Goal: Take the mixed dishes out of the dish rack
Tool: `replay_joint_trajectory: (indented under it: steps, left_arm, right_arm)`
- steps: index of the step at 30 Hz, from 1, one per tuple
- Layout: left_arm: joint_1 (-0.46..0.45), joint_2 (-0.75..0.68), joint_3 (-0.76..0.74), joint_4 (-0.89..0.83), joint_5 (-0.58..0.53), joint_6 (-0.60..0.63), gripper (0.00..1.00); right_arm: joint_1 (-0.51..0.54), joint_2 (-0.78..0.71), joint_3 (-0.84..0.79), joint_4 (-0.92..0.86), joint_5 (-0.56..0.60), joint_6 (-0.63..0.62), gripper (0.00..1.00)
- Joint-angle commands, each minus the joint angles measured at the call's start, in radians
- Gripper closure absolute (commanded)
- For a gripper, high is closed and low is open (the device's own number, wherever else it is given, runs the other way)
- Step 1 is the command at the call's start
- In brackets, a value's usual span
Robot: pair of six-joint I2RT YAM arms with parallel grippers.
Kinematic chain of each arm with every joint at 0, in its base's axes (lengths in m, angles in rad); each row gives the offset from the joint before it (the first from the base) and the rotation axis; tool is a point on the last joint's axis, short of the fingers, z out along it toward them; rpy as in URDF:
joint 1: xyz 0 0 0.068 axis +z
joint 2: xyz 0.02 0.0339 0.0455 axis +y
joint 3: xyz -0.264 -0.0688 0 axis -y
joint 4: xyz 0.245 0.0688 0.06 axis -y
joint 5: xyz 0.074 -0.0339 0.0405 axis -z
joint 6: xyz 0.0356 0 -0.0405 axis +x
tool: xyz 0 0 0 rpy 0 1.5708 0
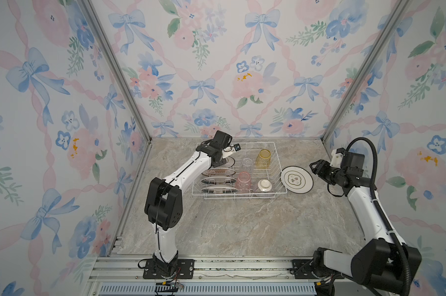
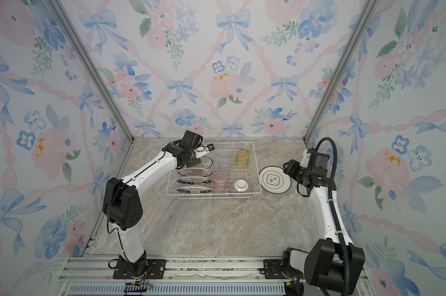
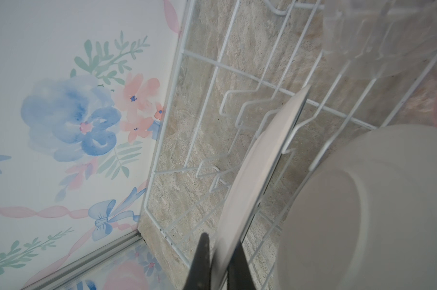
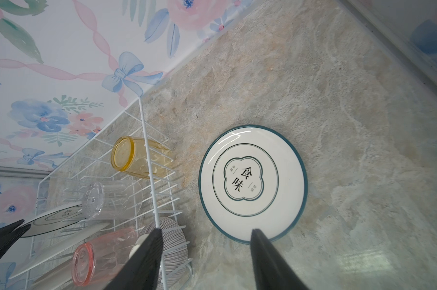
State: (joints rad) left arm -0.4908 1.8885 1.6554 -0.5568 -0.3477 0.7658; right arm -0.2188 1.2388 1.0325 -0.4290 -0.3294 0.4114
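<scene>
Left gripper (image 3: pixel 220 241) clamped on the farthest upright plate (image 3: pixel 262 155) in the dish rack (image 1: pixel 268 153). Right gripper (image 4: pixel 207 229), jaws apart, above the flat plate (image 4: pixel 252 185) right of it.

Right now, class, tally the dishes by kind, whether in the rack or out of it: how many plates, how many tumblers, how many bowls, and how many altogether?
Plates: 5
Tumblers: 3
Bowls: 1
Total: 9
</scene>
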Motion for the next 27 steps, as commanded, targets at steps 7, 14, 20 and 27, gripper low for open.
replay_joint_trajectory:
  steps: [7, 14, 20, 27]
  left_arm:
    - [-0.017, -0.167, -0.224, 0.375, -0.143, -0.046, 1.0]
    - [-0.034, -0.251, -0.3, 0.465, -0.197, -0.065, 1.0]
    - [-0.037, -0.334, -0.295, 0.46, -0.189, -0.125, 1.0]
    - [-0.039, -0.412, -0.26, 0.407, -0.171, -0.203, 1.0]
  right_arm:
    - [0.007, -0.024, -0.017, 0.009, -0.014, 0.014, 0.41]
    - [0.01, -0.031, -0.02, 0.011, -0.016, 0.017, 0.41]
    - [0.02, -0.035, -0.016, 0.013, -0.029, 0.007, 0.42]
    - [0.055, -0.046, -0.009, 0.035, -0.065, -0.017, 0.46]
